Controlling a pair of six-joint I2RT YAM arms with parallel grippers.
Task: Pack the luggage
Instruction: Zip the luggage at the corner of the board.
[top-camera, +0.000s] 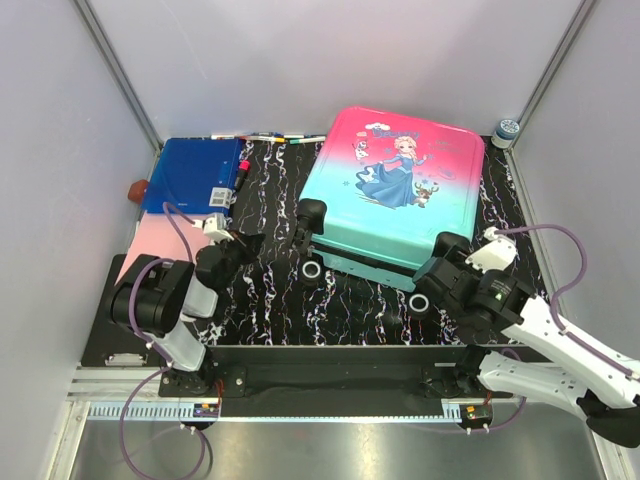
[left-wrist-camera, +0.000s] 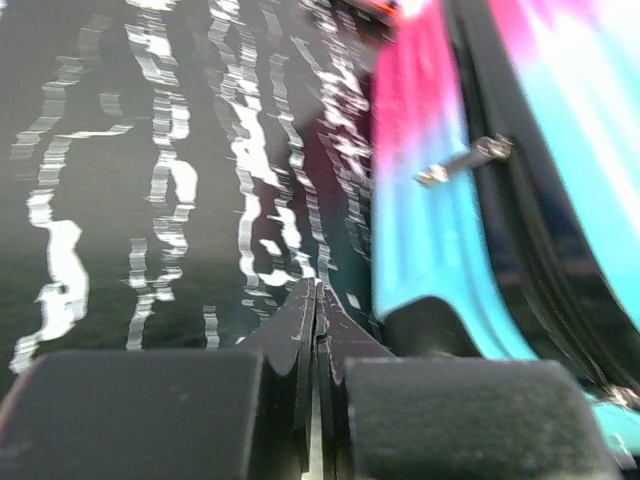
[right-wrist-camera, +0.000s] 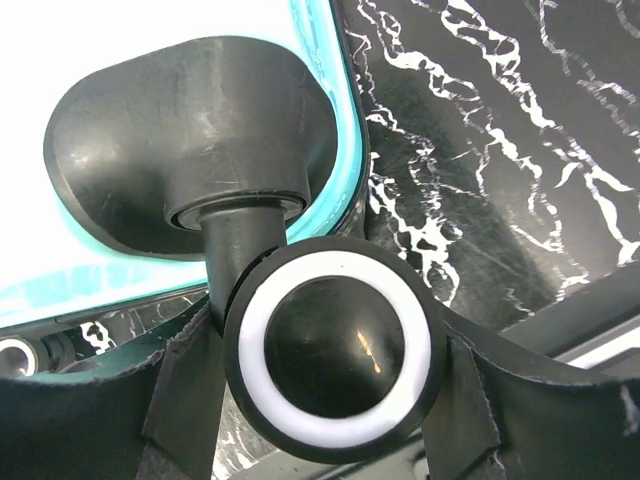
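Right claw (right-wrist-camera: 328, 352) open around luggage (top-camera: 395, 190) wheel (right-wrist-camera: 338, 345); left claw (left-wrist-camera: 318, 300) closed

left arm (top-camera: 170, 300) folded low, wrist forward | left gripper (left-wrist-camera: 318, 300) fingers pressed together, tips touching | right arm (top-camera: 545, 335) angled inward across front | right gripper (right-wrist-camera: 335, 345) fingers apart, on both sides of luggage (top-camera: 400, 190) wheel (right-wrist-camera: 330, 300)

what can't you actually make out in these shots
- Inside of the luggage: top view, the closed shell hides it.
- Reddish object beside the blue folder: top view, too small.
- Small metal part on the luggage's side: left wrist view, blurred.
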